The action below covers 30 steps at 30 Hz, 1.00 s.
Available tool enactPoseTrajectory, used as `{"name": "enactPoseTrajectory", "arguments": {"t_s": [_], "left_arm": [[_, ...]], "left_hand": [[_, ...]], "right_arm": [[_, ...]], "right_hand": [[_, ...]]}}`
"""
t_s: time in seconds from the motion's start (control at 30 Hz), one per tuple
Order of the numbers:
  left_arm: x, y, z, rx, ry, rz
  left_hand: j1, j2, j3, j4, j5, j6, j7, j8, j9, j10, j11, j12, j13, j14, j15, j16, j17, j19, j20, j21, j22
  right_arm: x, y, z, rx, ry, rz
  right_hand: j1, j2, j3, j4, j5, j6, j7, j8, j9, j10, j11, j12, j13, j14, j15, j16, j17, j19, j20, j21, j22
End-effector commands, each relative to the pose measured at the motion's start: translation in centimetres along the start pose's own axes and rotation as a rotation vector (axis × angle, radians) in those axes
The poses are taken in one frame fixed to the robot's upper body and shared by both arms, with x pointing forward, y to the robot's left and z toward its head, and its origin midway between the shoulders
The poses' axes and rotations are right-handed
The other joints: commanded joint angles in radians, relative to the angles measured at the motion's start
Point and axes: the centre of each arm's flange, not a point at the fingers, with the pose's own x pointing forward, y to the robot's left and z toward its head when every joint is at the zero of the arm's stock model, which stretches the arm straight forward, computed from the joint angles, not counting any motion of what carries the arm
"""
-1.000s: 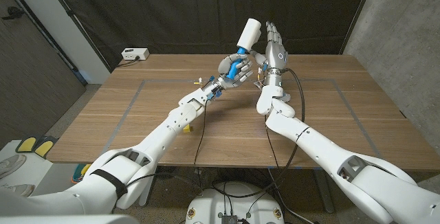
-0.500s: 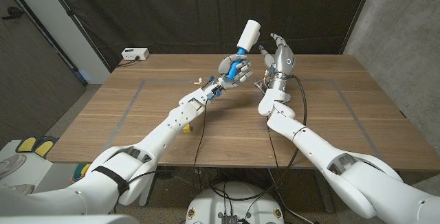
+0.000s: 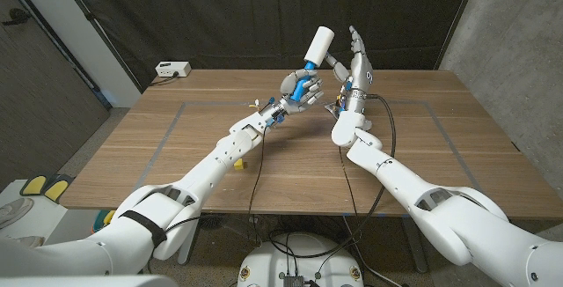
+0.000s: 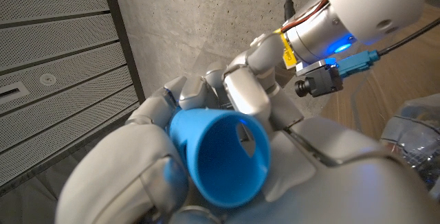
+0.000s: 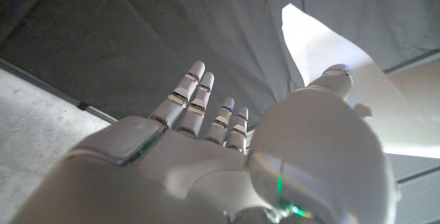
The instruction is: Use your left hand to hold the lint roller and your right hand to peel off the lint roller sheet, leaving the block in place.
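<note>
Gripping lint roller (image 3: 314,52) by its blue handle in left hand (image 3: 297,89), roll tilted up beside empty, spread-fingered right hand (image 3: 356,65).

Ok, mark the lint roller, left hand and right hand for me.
lint roller (image 3: 320,42), head view, white sheet roll
left hand (image 3: 297,90), head view, fingers gripping the blue handle
right hand (image 3: 359,69), head view, back of the raised hand

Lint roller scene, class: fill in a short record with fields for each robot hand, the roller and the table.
left robot hand: grips the blue handle of the lint roller, raised above the table
right robot hand: fingers apart, beside the roller's white head, holding nothing
lint roller: tilted, white head uppermost
table: wooden, a small white box at its far left corner
</note>
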Motion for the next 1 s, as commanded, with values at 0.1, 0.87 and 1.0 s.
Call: {"name": "enactPoseTrajectory", "arguments": {"t_s": [0.1,0.87,1.0], "left_arm": [[0.5,0.2,0.2,-0.01,0.039,0.038],[0.2,-0.4,1.7,0.206,0.067,0.173],[-0.1,-0.8,2.0,0.309,0.068,0.231]], "left_hand": [[-0.107,0.127,0.128,0.125,-0.002,0.062,0.021,0.009,0.029,0.22,-0.143,0.3,0.006,0.003,-0.007,0.003,0.007,0.004,-0.005,0.006,0.004],[-0.105,0.127,0.13,0.127,-0.004,0.058,0.019,0.009,0.027,0.217,-0.145,0.3,0.006,0.0,-0.006,-0.004,0.003,0.003,-0.008,0.004,0.002],[-0.105,0.126,0.131,0.128,-0.003,0.066,0.011,-0.002,0.007,0.218,-0.149,0.301,0.006,0.002,-0.005,-0.003,0.003,0.0,-0.01,0.008,0.012]], "right_arm": [[1.3,0.0,1.5,-0.029,-0.04,0.106],[0.5,-0.8,0.8,-0.102,0.059,-0.034],[0.4,-1.2,0.8,-0.107,0.062,-0.038]], "right_hand": [[0.128,0.045,0.042,-0.051,0.035,-0.028,-0.047,0.002,0.002,-0.035,-0.054,-0.002,0.002,-0.038,-0.183,-0.023,0.004,-0.017,-0.034,0.0,-0.005],[0.353,0.228,0.171,-0.125,-0.011,0.116,0.005,0.046,0.002,0.065,0.01,0.032,-0.001,0.043,-0.178,0.027,0.031,0.06,-0.003,0.054,-0.015],[0.353,0.23,0.178,-0.123,-0.016,0.127,0.009,0.047,0.002,0.072,0.016,0.032,-0.001,0.049,-0.179,0.027,0.031,0.061,-0.002,0.055,-0.016]]}}
